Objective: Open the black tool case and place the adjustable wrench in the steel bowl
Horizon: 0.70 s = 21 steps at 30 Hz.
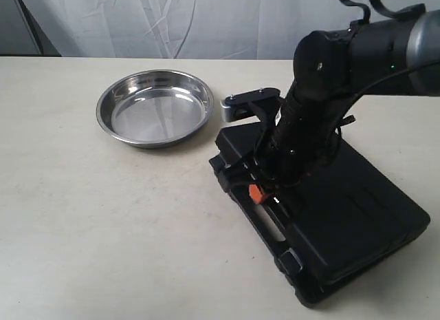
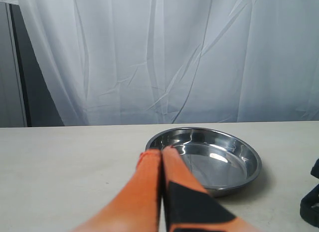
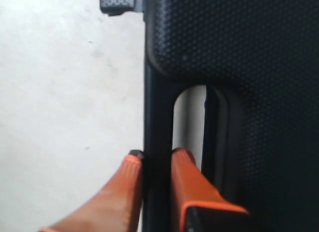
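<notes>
The black tool case [image 1: 344,217] lies closed on the table at the right. My right gripper [image 3: 157,159] is shut on the case's carrying handle [image 3: 157,107], one orange finger in the handle slot and one outside. In the exterior view that gripper [image 1: 260,189] sits at the case's front-left edge. The steel bowl [image 1: 155,107] rests empty at the left; the left wrist view shows the bowl [image 2: 209,159] just beyond my left gripper [image 2: 160,152], which is shut on nothing. The adjustable wrench is out of view.
A black latch [image 3: 117,2] sticks out from the case edge, and another latch [image 1: 289,261] shows near the case's front corner. The pale table [image 1: 82,217] stretches left and front. A white curtain [image 1: 206,17] hangs behind.
</notes>
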Each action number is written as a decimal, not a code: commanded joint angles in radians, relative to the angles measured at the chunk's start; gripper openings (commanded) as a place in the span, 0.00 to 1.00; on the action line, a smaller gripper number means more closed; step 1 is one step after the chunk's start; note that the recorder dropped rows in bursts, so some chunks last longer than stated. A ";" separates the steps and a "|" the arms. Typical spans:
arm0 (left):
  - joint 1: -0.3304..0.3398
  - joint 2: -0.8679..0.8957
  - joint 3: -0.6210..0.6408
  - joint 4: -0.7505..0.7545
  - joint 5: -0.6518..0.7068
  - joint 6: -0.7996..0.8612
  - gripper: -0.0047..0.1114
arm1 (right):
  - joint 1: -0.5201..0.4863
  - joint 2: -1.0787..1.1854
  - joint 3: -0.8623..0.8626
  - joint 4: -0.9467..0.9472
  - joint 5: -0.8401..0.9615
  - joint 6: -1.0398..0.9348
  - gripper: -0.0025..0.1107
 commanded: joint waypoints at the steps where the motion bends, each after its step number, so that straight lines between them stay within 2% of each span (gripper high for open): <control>1: -0.006 -0.005 0.004 0.007 -0.001 -0.001 0.04 | -0.003 -0.067 0.001 0.053 0.005 -0.033 0.02; 11: -0.006 -0.005 0.004 0.007 -0.001 -0.001 0.04 | -0.028 -0.238 0.001 -0.099 0.007 -0.007 0.01; 21: -0.006 -0.005 0.004 0.007 0.001 -0.001 0.04 | -0.213 -0.369 0.001 -0.209 0.007 0.044 0.01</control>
